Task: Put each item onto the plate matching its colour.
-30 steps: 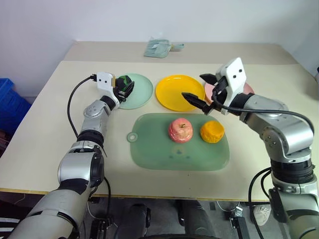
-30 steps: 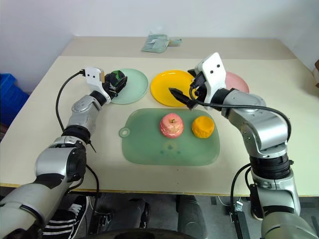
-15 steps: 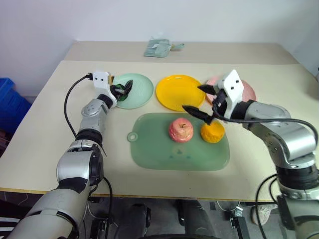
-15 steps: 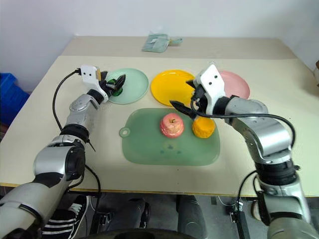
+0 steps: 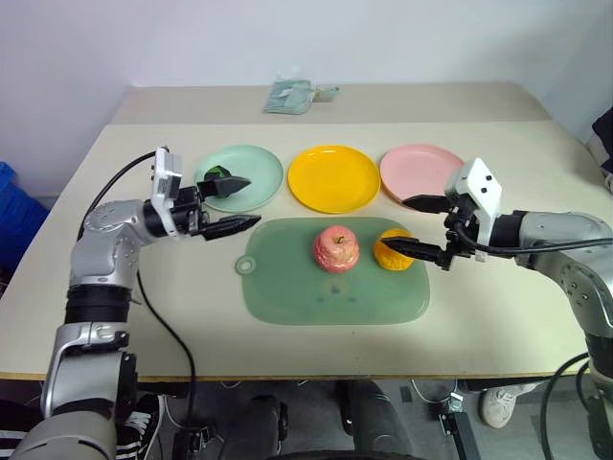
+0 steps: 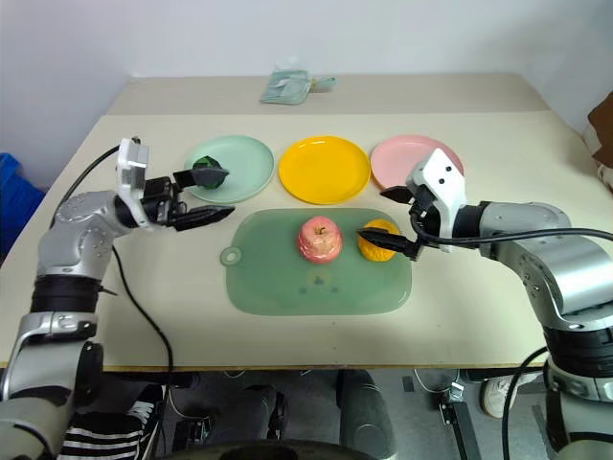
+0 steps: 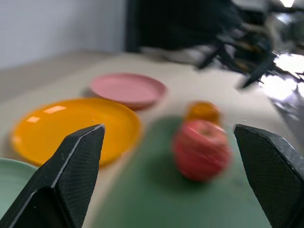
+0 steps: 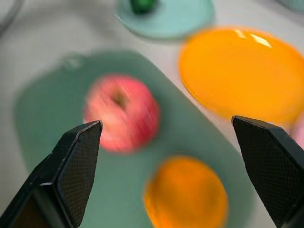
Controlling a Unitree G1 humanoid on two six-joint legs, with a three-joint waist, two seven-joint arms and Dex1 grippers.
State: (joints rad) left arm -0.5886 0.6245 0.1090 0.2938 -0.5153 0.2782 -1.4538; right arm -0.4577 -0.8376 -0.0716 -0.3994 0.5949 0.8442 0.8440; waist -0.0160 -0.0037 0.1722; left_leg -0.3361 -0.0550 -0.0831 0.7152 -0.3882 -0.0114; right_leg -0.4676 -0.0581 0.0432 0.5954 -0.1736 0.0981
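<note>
Green ball (image 6: 207,173) already sorted onto mint plate (image 6: 251,156) beyond the mat (image 6: 287,292) — left gripper (image 5: 237,202) spread empty, right gripper (image 5: 421,228) gaped beside orange fruit (image 5: 392,249), presumably next.

Pale beige rectangular surface (image 5: 498,316) with square corners, seen from above at its near edge; a second surface (image 5: 412,99) of a darker, greyer beige abuts its far side, a seam running between them; a folded pale green cloth (image 5: 290,97) lies on that far surface, left of centre; plain white wall (image 5: 306,38) behind, without windows; lighting even and diffuse, shadows soft; a blue crate (image 5: 11,206) stands on the floor at far left; dark floor (image 5: 316,422) beneath the near edge, with cables (image 5: 450,414) trailing at right.
</note>
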